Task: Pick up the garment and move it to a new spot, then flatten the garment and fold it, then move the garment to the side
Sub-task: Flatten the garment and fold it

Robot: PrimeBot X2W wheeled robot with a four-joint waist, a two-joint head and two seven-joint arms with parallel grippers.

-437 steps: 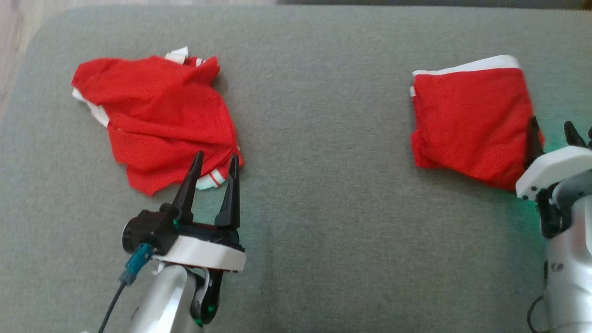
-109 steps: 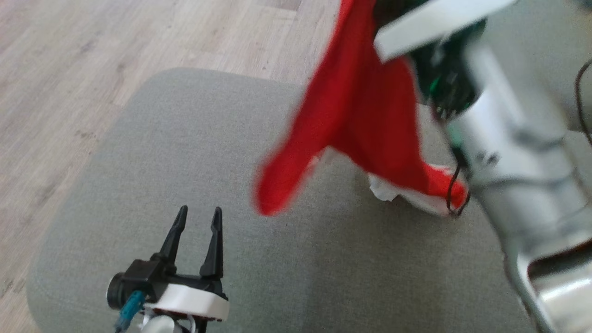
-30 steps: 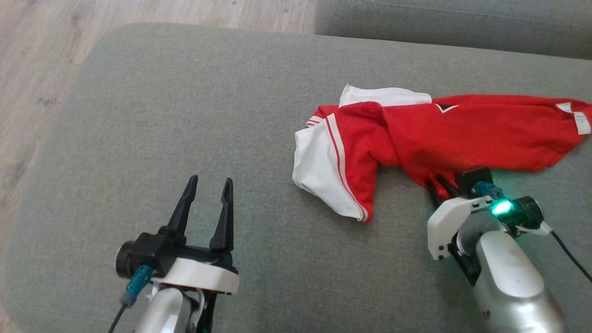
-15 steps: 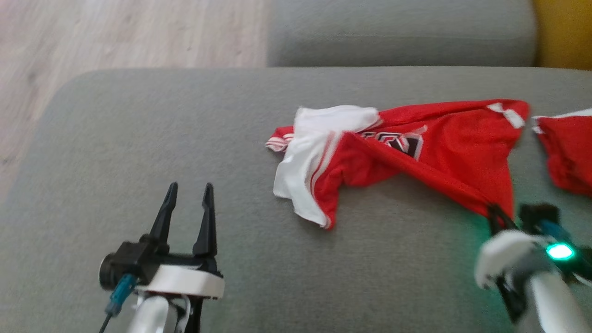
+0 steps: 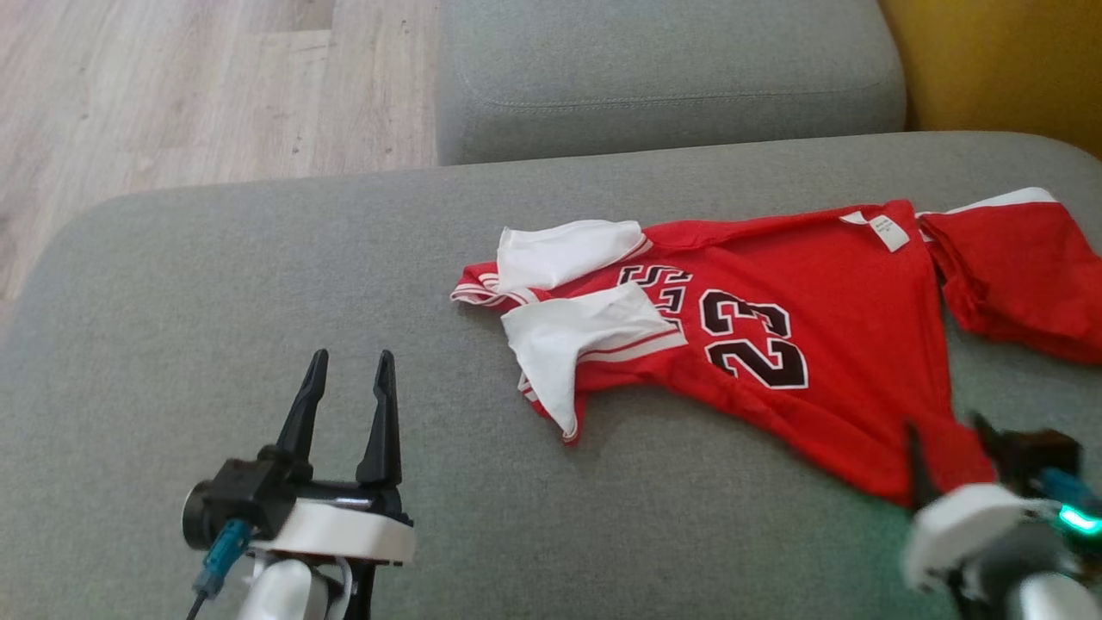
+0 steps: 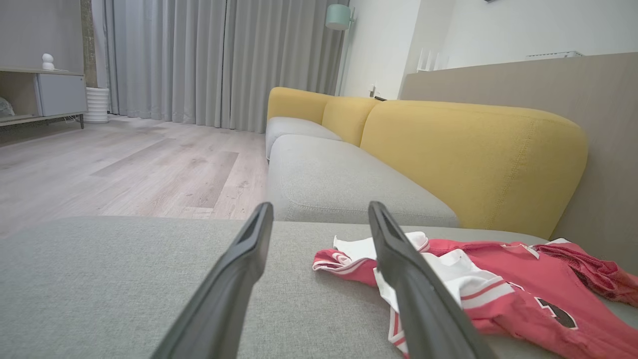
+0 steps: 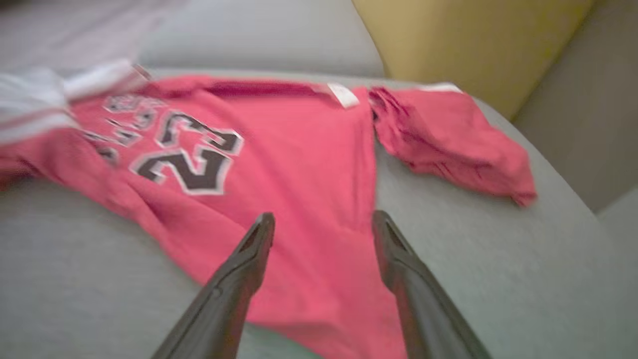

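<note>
The wide grey sofa seat [image 5: 215, 284] carries everything, with a yellow backrest [image 5: 990, 69] at its far right. A red jersey [image 5: 826, 344] numbered 23 lies spread across the seat's right half, its white sleeves bunched at its left end. A second red garment [image 5: 1016, 267] lies folded just beside its hem. The right tool [image 5: 944, 426] hovers at the jersey's near corner, fingers spread, gripping nothing. The left tool [image 5: 353, 355] stands spread over bare seat, well apart from the jersey.
</note>
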